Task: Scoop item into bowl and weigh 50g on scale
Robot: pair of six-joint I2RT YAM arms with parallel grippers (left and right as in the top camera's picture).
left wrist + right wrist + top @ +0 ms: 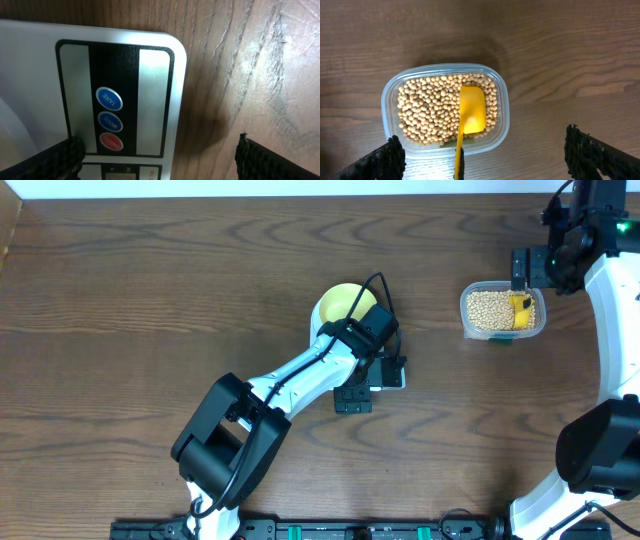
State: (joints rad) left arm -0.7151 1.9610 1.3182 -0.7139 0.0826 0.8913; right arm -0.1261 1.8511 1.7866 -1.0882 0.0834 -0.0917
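Note:
The beige beans (490, 308) fill a clear plastic tub (467, 320) at the right, and a yellow scoop (521, 311) lies in them. In the right wrist view the beans (427, 112) and the scoop (471, 109) sit just ahead of my open, empty right gripper (490, 160), which hovers over the tub's far edge in the overhead view (528, 268). The pale yellow bowl (340, 302) stands on the white scale (397, 378), mostly hidden under my left arm. My left gripper (366, 386) is open and empty over the scale's button panel (111, 120), with its fingers (160, 160) straddling the scale's corner.
Dark wooden table (140, 300) all around. The tub's rim (504, 107) is near the scoop handle, which runs toward the camera. A rail with mounts (330, 530) lines the front edge. The right arm's white link (615, 330) stands at the far right.

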